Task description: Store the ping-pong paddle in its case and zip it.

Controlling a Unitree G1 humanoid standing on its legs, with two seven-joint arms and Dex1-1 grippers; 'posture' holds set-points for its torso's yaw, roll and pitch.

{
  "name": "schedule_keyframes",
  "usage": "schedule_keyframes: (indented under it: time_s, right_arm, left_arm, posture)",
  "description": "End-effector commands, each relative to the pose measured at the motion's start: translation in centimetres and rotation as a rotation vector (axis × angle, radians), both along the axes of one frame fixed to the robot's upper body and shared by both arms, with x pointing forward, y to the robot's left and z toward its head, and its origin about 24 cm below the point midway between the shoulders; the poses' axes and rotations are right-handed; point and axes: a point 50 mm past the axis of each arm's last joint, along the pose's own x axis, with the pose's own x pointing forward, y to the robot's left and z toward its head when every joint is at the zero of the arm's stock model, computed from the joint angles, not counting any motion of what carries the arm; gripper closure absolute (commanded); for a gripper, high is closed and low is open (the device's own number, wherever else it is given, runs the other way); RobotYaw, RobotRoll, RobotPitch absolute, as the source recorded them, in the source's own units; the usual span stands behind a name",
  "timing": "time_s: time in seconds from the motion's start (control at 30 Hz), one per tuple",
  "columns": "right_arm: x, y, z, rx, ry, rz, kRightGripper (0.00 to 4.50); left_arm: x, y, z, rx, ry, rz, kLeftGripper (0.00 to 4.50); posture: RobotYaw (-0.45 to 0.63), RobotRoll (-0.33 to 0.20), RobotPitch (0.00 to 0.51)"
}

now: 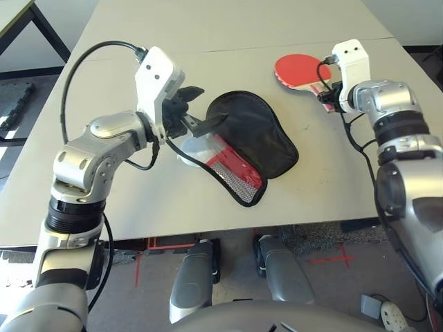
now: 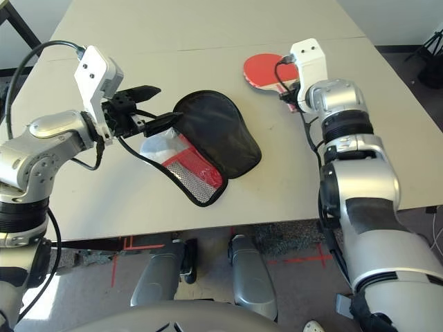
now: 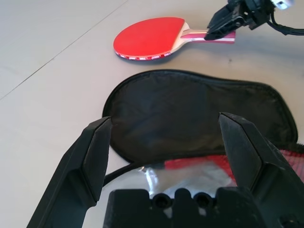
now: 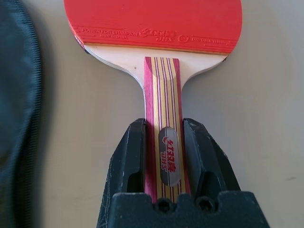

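Two arms reach out over the pale desk, one on each side of the case. On the right, the right pincer is clenched on the paddle: its two black fingers press against both edges of the striped wooden handle, near the butt end where a small oval badge sits. That paddle lies far out on the desk with its red face up, its round blade pointing away from the robot and toward the left, close to the case. I cannot tell whether the blade rests on the surface or hangs just above it. On the left, the left pincer is released, its fingers spread wide with nothing between them, and it hovers just at the near left edge of the case. From the head views one fingertip looks to be over the case's black rim, though whether it touches is unclear. The case lies unzipped and splayed flat near the middle of the desk, a broad black flap turned up on the far side, and a narrower part on the near side showing red fabric, white mesh and something clear and shiny like plastic, all ringed with black piping.
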Motion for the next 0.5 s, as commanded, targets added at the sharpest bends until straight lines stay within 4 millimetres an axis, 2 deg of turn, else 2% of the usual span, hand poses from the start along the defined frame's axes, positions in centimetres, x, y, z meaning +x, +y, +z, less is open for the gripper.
schedule_keyframes:
  time_s: [0.03,0.33,0.5]
  right_arm:
    - [-1.6,2.3,1.0,0.0,-0.043,0.088,3.46]
    - [-5.0,5.3,1.3,-0.036,-0.105,0.194,3.46]
    - [-6.5,5.9,1.3,-0.07,-0.131,0.234,3.46]
  left_arm:
    - [-0.5,0.1,-0.4,0.031,0.014,-0.013,0.0]
    - [-0.7,0.1,-0.8,0.033,0.018,-0.011,0.0]
    - [-0.6,0.1,-0.9,0.034,0.019,-0.011,0.0]
  posture:
    - [0.1,0.0,0.201]
    - [0.1,0.0,0.199]
    - [0.09,0.0,0.199]
